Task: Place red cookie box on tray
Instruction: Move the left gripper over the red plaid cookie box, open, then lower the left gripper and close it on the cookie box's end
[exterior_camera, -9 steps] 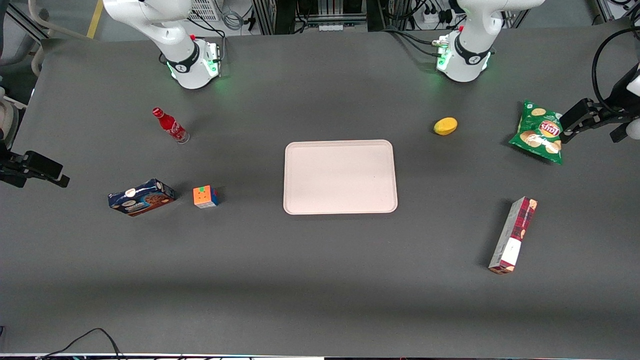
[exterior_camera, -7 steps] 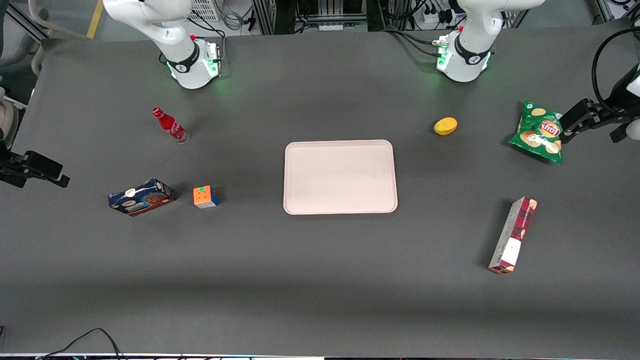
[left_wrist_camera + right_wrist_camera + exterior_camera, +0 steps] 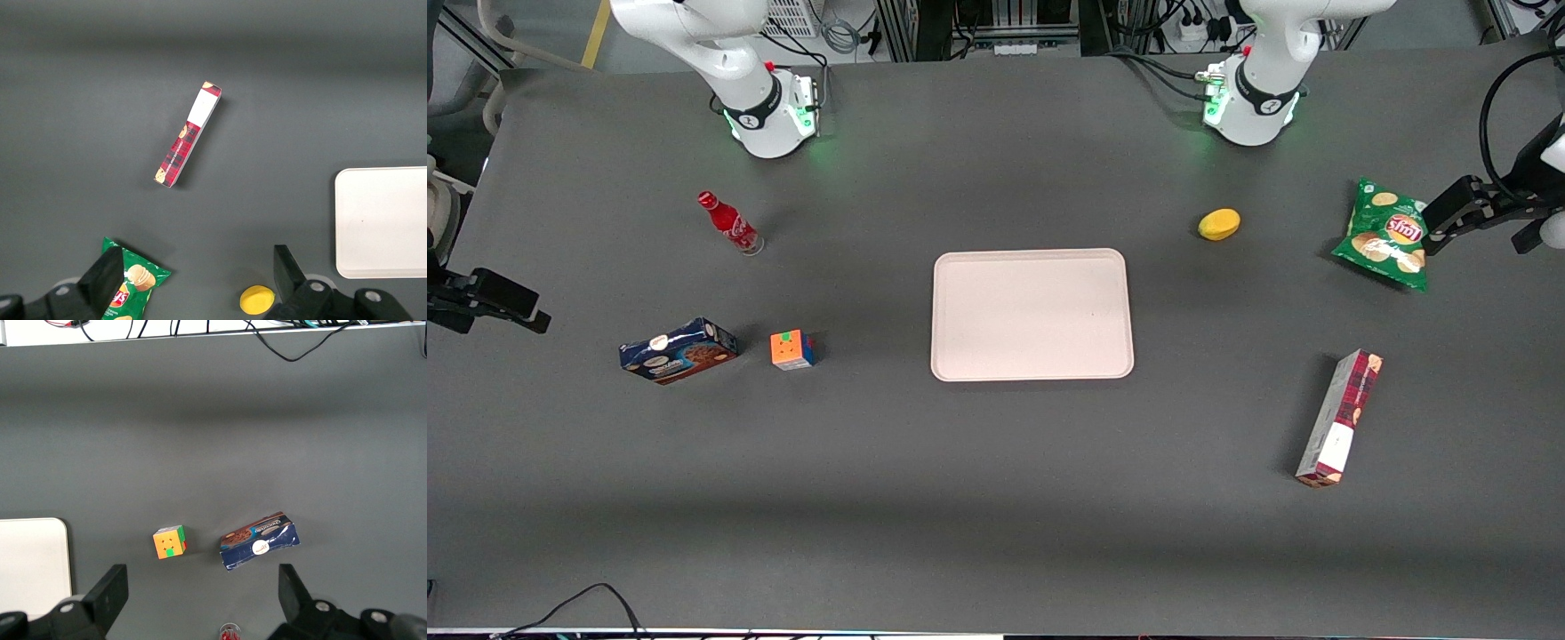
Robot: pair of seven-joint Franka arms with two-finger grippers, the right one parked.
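The red cookie box (image 3: 1340,418) lies flat on the grey table toward the working arm's end, nearer to the front camera than the chips bag. It also shows in the left wrist view (image 3: 188,135). The pale pink tray (image 3: 1032,316) sits mid-table with nothing on it; part of it shows in the left wrist view (image 3: 383,220). My left gripper (image 3: 1436,227) hangs high above the table beside the chips bag, well apart from the box. It is open and holds nothing (image 3: 195,270).
A green chips bag (image 3: 1385,236) and a yellow lemon (image 3: 1218,224) lie below the gripper's area. Toward the parked arm's end are a red cola bottle (image 3: 729,222), a dark blue cookie box (image 3: 679,350) and a colour cube (image 3: 792,349).
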